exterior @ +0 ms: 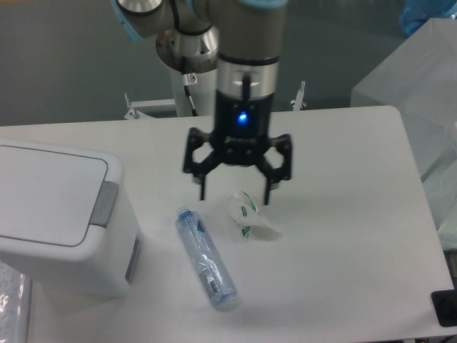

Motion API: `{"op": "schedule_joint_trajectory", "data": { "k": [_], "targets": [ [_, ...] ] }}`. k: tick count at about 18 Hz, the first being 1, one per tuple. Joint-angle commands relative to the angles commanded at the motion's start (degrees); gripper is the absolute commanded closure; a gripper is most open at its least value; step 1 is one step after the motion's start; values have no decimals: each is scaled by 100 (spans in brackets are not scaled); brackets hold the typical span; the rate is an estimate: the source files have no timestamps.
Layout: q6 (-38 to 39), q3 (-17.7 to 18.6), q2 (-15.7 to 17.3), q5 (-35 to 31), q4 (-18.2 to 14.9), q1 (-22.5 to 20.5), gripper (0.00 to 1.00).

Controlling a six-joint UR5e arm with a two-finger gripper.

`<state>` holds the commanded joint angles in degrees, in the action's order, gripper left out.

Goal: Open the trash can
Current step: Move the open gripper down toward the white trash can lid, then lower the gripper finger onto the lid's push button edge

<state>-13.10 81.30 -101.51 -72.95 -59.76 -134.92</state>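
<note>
White trash can (pixel 50 214), grey tab (pixel 106 205)

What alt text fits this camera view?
An open gripper hangs above a crumpled wrapper on a white table. The closed white trash can stands at the left, and a clear bottle lies between them.
</note>
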Motion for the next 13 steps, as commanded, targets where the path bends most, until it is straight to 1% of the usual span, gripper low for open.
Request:
{"op": "schedule_joint_trajectory", "data": {
  "k": [1,4,6,10,13],
  "targets": [
    [36,9,0,26,0,27,0],
    [263,18,0,394,0,123,0],
    [545,35,9,431,0,132,0],
    [546,175,35,422,9,211,0],
    [563,211,26,422,9,281,0]
  ]
}}
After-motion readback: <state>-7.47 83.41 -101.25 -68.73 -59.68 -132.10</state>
